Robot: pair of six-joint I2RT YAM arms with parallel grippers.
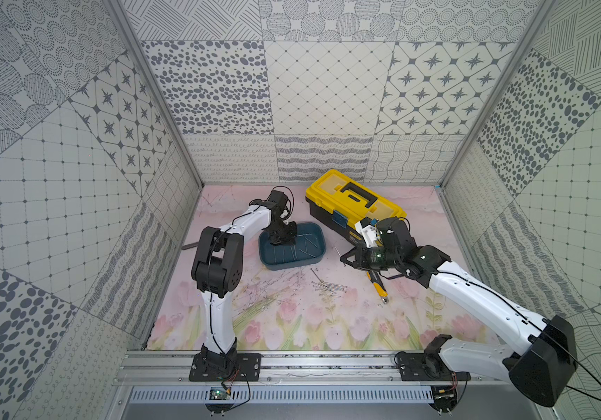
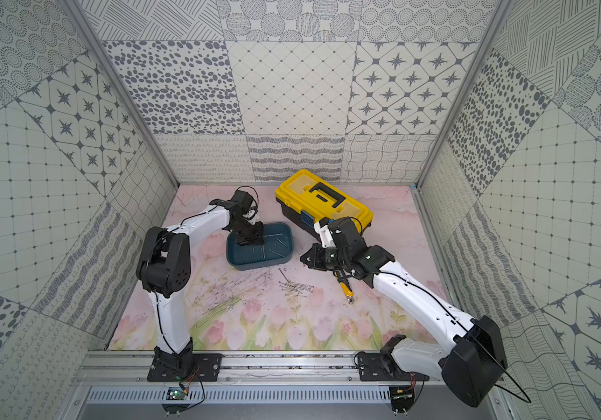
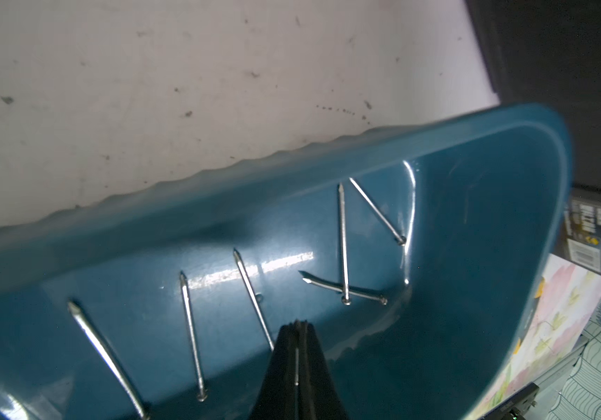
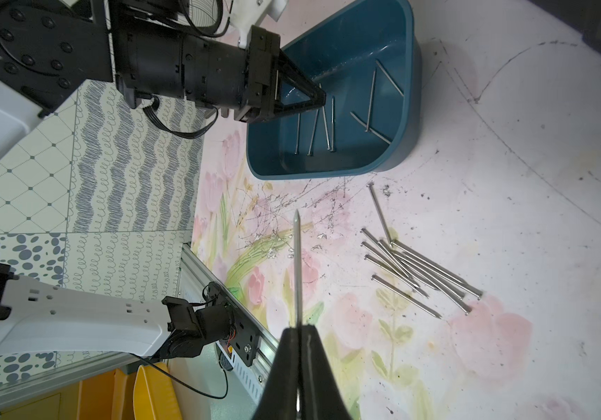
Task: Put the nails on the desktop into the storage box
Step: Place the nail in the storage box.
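The right end effector (image 4: 297, 329) sits just right of centre in both top views, beside the storage box (image 1: 291, 268). It is clenched on a single nail (image 4: 297, 269), whose pointed end sticks straight out past the fingertips in the right wrist view.

The left end effector (image 1: 277, 243) hangs over the upper left part of the box. In the left wrist view its fingers (image 3: 280, 371) are pressed tightly together on what looks like a second nail (image 3: 296, 363), of which only a thin grey sliver shows between them.

The box stands on the desk (image 1: 291, 323) a little below the middle of the top views, close to the yellow toolbox (image 1: 328, 187) at upper right. Several boxed nails (image 3: 191, 334) lie flat on its floor, two of them crossed.

The loose nails (image 1: 329, 287) lie heaped on the desk below and right of the box, with one stray nail (image 4: 379, 211) between heap and box. A yellow utility knife (image 1: 380, 287) lies to the right of the heap, partly under the right arm.
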